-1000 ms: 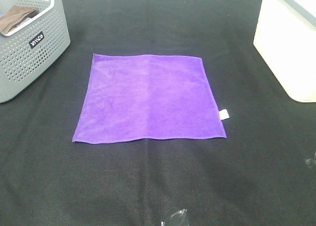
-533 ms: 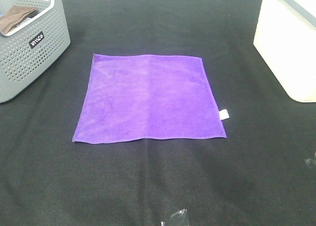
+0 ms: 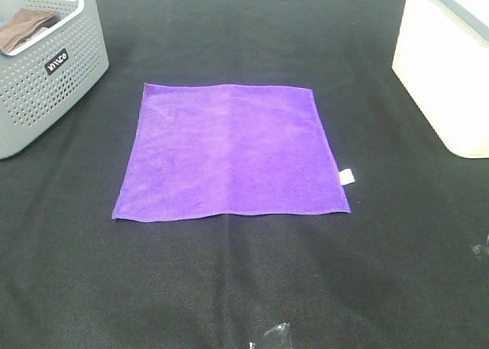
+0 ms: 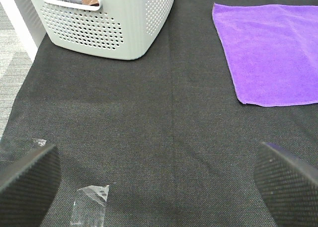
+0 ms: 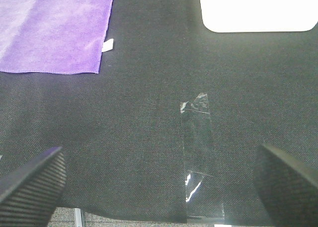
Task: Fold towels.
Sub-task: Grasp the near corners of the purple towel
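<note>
A bright purple towel [image 3: 231, 150] lies spread flat in the middle of the black table, with a small white tag [image 3: 347, 176] on its right edge. It also shows in the left wrist view [image 4: 271, 53] and in the right wrist view [image 5: 52, 28]. Neither arm shows in the high view. My left gripper [image 4: 156, 180] is open and empty, well above the bare table, well short of the towel's near left corner. My right gripper [image 5: 159, 182] is open and empty near the table's front edge, short of the towel's tagged corner.
A grey perforated basket [image 3: 42, 66] holding a brown cloth [image 3: 23, 27] stands at the back left. A white bin [image 3: 447, 63] stands at the back right. Strips of clear tape [image 5: 198, 137] stick to the black table cover [image 3: 244, 288] near the front.
</note>
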Controlling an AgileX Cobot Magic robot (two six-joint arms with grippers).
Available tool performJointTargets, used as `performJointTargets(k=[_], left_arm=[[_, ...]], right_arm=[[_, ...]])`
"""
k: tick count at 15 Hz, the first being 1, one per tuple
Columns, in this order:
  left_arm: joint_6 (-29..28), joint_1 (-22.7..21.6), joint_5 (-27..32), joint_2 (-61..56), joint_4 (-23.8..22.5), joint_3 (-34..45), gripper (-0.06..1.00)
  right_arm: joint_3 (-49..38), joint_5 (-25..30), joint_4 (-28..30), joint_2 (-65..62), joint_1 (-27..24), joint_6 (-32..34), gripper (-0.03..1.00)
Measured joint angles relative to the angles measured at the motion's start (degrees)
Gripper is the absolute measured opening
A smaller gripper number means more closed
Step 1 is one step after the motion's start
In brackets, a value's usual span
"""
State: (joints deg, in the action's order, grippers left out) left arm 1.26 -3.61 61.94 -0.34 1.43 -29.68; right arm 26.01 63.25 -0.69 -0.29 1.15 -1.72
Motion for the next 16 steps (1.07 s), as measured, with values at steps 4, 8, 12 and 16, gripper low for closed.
performJointTargets(k=[4, 8, 12, 16], left_arm=[[-2.9, 0.0, 4.9, 16.1, 1.0, -9.8, 0.99], [-3.1, 0.0, 6.5, 48.8, 2.1, -27.0, 0.99], [11.9, 0.0, -1.9, 72.1, 18.4, -29.8, 0.99], [35.1, 0.1, -6.5, 93.6, 40.9, -32.0, 0.99]], right_arm=[[10.1, 2.8, -3.0, 18.0, 0.0, 0.0, 0.96], [25.6, -3.4, -7.8, 55.1, 0.0, -3.2, 0.96], [34.1, -8.3, -30.5, 78.2, -1.8, -19.3, 0.96], [38.4, -1.5, -48.9, 93.4, -11.9, -33.4, 0.96]])
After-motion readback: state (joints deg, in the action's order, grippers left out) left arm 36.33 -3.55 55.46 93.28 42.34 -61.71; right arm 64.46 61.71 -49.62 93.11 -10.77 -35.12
